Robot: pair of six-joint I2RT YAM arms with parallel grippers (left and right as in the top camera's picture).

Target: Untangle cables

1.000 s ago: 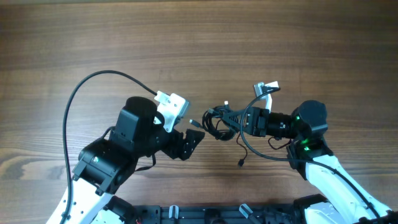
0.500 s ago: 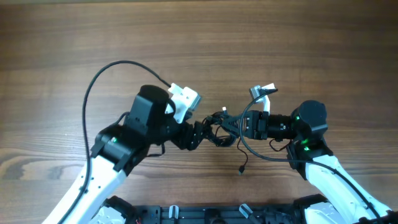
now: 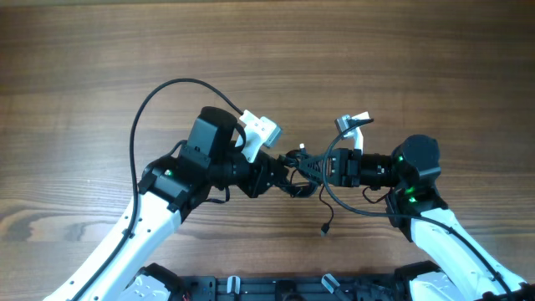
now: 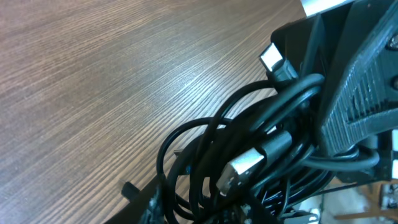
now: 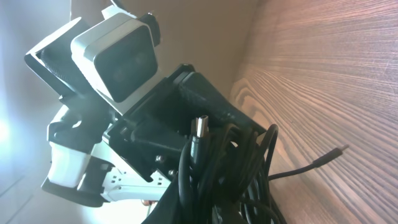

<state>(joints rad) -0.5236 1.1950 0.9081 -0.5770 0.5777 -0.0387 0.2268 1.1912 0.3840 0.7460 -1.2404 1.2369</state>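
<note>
One knot, nothing freed: my right gripper pinches the cables; my left gripper sits at them, grip indeterminate.

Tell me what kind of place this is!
Probably a robot lab workbench, not a home. A left arm and a right arm reach over a plain wooden table, meeting at a tangle of thin black cables between them.

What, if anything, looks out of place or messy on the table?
The cables are bunched in a tight knot at the middle of the table, and one plug end trails loose from it. Nothing looks damaged or spilled.
</note>
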